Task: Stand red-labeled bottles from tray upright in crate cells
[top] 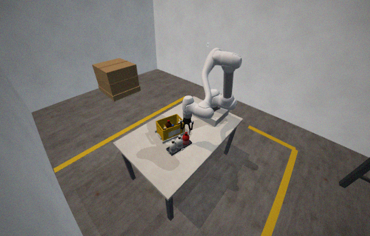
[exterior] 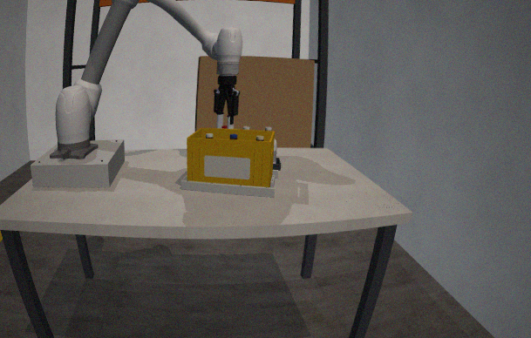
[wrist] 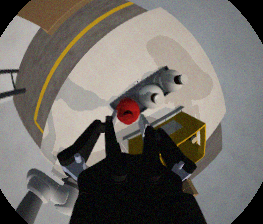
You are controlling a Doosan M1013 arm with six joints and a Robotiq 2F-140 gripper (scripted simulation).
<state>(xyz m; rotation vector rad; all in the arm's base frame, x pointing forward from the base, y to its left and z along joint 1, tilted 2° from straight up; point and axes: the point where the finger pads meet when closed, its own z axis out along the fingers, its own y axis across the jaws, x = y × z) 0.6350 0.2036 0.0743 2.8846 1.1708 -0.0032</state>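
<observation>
the black two-finger gripper (top: 187, 125) hangs part-open and empty above the red-labeled bottle (top: 185, 138), upright on the dark tray (top: 170, 151) beside the yellow crate (top: 168, 132). approach step; next calls for descending around its neck.
</observation>
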